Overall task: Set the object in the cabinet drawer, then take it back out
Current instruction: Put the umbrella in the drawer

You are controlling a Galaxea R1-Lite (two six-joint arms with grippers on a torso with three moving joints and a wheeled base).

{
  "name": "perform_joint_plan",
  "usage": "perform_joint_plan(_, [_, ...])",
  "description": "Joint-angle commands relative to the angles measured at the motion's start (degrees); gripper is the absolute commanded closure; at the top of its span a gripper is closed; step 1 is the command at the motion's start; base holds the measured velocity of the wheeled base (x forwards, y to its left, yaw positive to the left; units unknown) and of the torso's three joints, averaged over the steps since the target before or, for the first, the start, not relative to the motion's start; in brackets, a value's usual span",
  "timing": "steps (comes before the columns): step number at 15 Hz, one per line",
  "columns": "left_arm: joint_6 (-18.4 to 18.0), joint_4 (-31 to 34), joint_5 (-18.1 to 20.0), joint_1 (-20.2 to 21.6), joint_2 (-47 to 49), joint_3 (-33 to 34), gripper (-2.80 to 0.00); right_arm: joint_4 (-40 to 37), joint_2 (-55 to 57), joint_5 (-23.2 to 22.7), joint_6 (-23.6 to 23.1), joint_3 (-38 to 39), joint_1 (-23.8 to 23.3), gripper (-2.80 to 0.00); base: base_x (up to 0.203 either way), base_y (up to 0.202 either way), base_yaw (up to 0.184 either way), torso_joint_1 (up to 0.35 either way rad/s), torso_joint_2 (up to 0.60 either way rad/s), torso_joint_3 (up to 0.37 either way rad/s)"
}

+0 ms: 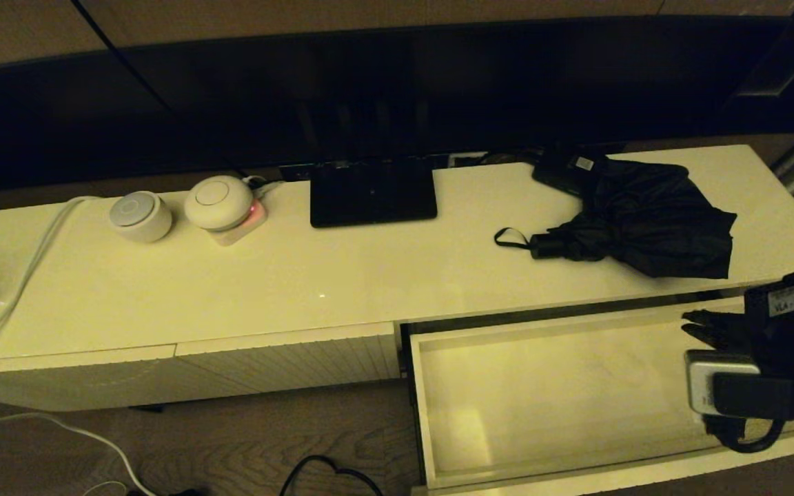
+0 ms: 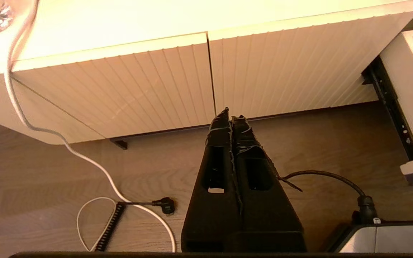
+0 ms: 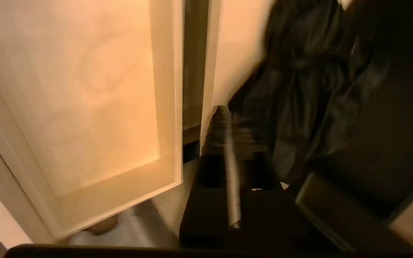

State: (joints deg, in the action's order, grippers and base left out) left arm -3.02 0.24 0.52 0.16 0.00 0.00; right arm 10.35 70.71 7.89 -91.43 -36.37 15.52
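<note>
The black folding umbrella (image 1: 645,220) lies on the cream cabinet top at the right, its baggy fabric spread out and its short handle and wrist loop (image 1: 511,238) pointing left. Below it the wide cabinet drawer (image 1: 431,413) stands pulled out, its pale interior bare. My right gripper (image 1: 688,325) hovers over the drawer's right end, fingertips pointing left, open by only a narrow gap and holding nothing. In the right wrist view the gripper (image 3: 229,114) is at the cabinet's edge, between the drawer (image 3: 84,89) and the umbrella (image 3: 307,71). My left gripper (image 2: 231,114) is parked low over the floor, shut and empty.
A flat black stand (image 1: 373,193) and a small black box with a white label (image 1: 566,169) sit at the back of the top. Two white round devices (image 1: 140,215) and a white cable (image 1: 18,289) occupy the left. Closed ribbed panels (image 2: 138,82) face the left gripper.
</note>
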Motion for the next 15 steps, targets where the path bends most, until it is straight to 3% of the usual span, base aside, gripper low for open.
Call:
perform_joint_plan(1, [0.0, 0.0, 0.0, 0.0, 0.0, 0.2, 0.0, 0.2, -1.2, -0.6, -1.0, 0.5, 0.3, -2.8, 0.0, 0.0, 0.0, 0.0, 0.0, 0.0])
perform_joint_plan(6, [0.0, 0.0, 0.0, 0.0, 0.0, 0.2, 0.0, 1.9, 4.2, -3.8, -2.7, -2.0, 0.2, -2.8, 0.0, 0.0, 0.0, 0.0, 0.0, 0.0])
perform_joint_plan(10, [0.0, 0.0, 0.0, 0.0, 0.0, 0.2, 0.0, 8.2, 12.5, -4.3, -3.0, -6.6, -0.3, -2.8, 0.0, 0.0, 0.0, 0.0, 0.0, 0.0])
perform_joint_plan(15, [-0.1, 0.0, 0.0, 0.0, 0.0, 0.2, 0.0, 14.5, 20.2, -6.2, -8.2, -12.5, -2.6, -2.8, 0.0, 0.0, 0.0, 0.0, 0.0, 0.0])
